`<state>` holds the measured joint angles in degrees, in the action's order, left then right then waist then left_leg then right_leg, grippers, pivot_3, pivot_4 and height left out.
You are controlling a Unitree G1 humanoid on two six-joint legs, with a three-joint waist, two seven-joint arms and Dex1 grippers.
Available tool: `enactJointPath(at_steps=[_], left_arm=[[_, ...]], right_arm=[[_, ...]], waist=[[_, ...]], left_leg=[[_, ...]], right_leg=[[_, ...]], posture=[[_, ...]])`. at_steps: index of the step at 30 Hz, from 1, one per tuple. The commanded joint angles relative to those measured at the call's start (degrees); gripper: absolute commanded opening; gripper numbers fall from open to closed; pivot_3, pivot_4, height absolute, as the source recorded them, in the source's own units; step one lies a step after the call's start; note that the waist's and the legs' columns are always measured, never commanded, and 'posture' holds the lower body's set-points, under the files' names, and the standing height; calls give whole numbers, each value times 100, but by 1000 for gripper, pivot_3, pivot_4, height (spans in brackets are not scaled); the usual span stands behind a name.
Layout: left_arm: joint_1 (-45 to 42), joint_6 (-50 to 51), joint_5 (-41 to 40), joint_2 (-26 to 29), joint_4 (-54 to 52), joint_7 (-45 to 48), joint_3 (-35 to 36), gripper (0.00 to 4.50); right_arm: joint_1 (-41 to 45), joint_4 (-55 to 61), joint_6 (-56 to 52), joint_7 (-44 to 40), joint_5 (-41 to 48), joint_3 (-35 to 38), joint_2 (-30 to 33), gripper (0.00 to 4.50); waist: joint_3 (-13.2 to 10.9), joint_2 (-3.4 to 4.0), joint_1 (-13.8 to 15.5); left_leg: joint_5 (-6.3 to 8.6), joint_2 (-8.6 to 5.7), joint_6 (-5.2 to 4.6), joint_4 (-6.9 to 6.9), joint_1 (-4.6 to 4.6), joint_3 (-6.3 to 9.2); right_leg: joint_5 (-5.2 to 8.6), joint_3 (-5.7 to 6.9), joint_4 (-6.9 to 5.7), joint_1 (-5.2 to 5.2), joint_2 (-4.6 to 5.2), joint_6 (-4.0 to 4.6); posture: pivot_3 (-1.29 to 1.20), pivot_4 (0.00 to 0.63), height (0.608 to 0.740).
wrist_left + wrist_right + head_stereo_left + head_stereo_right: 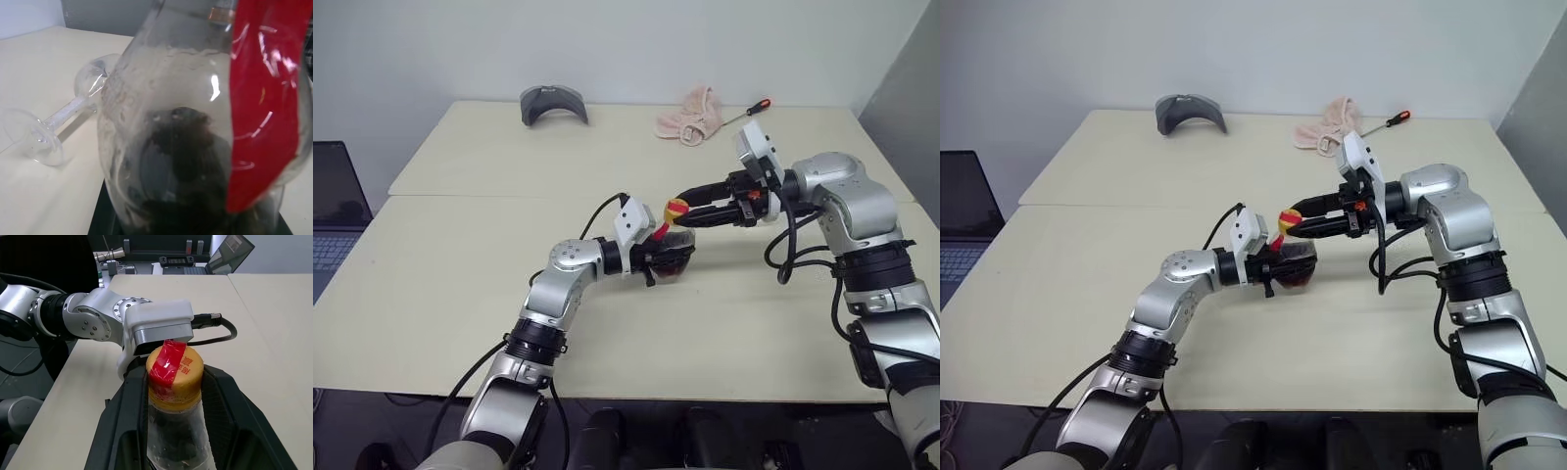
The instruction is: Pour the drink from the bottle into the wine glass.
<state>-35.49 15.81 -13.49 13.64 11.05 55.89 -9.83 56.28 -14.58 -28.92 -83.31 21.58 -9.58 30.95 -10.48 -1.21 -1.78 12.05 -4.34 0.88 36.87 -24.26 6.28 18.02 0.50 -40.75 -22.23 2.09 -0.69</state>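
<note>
left gripper (658, 262) jaws clenched on bottle (672, 253) body above worktop (460, 294) | right gripper (690, 213) jaws flank cap (174, 367) | wine glass (58, 120) toppled | risk: uncapping jolts drink, spills

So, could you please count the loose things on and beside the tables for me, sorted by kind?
Bottle: 1
Wine glass: 1
Screwdriver: 1
Pink cloth: 1
Grey curved piece: 1
Laptop: 1
Total: 6
</note>
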Motion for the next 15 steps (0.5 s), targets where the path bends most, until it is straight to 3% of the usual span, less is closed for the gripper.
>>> enactJointPath(at_steps=[1, 10, 15], left_arm=[[-256, 6, -124, -51, -135, -157, 144, 1071], [-411, -184, -146, -88, 210, -108, 110, 1057], [-510, -338, -132, -106, 500, -103, 132, 1042]], right_arm=[[47, 919, -407, -138, 485, -74, -176, 1197], [-473, 2861, -1888, 1367, 1335, 1079, 113, 4495], [-1065, 4130, -2445, 2887, 1163, 1416, 164, 4500]], waist=[[0, 0, 5], [0, 0, 22], [1, 1, 25]], left_leg=[[0, -1, 0, 0, -1, 0], [-1, -3, 3, 3, -12, 4], [1, -4, -1, 2, -12, 6]], right_leg=[[0, 0, 1, 0, 1, 0], [0, 2, 5, -5, 5, 0], [0, 5, 5, -5, 6, 0]], posture=[[0, 150, 740], [0, 150, 740], [0, 150, 740]])
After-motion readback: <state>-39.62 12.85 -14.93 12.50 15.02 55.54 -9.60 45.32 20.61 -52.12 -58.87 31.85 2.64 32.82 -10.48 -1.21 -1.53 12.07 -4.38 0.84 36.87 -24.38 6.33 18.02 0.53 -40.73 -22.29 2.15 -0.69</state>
